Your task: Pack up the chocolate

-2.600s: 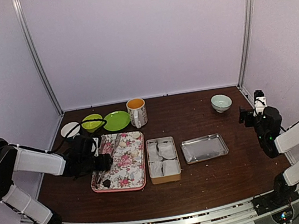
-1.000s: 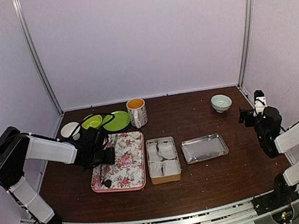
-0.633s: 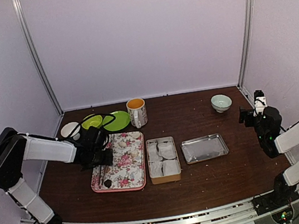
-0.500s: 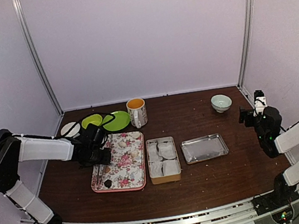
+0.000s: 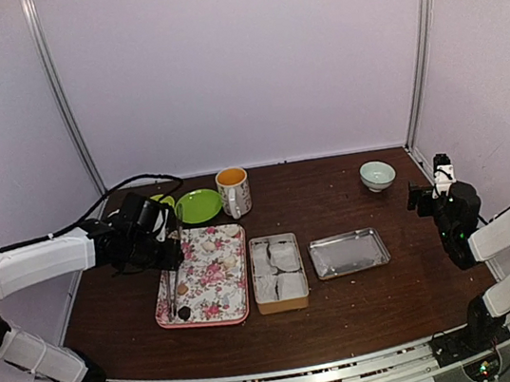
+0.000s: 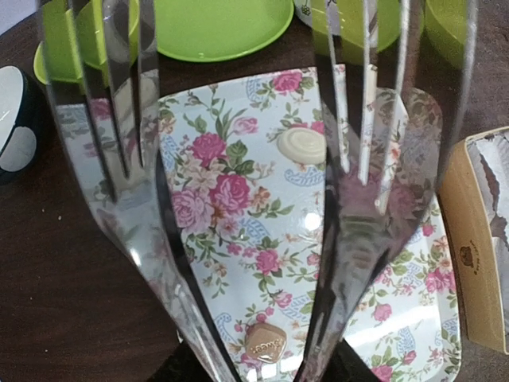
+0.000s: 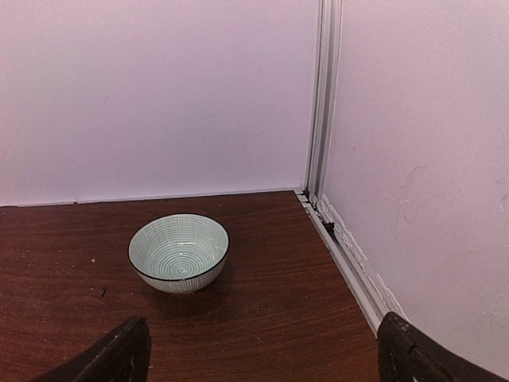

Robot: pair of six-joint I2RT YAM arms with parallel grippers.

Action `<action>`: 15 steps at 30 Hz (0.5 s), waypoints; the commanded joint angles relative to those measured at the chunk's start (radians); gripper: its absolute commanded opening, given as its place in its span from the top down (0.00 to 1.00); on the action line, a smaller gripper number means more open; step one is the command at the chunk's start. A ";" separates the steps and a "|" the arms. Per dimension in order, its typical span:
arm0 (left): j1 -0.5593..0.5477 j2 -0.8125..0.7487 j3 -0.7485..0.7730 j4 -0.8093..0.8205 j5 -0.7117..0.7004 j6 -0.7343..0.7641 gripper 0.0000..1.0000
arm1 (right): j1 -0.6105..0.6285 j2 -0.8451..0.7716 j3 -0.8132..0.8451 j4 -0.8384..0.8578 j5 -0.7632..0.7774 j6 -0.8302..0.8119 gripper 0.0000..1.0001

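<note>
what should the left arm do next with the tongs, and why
Probably bring the tongs in the left gripper down around a pale chocolate in the far part of the floral tray: the tongs are spread, hold nothing, and the chocolate lies loose on the tray.
</note>
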 commanded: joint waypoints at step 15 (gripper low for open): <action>-0.004 0.221 -0.043 0.232 -0.035 -0.033 0.42 | -0.005 0.001 0.018 0.023 0.014 0.006 0.00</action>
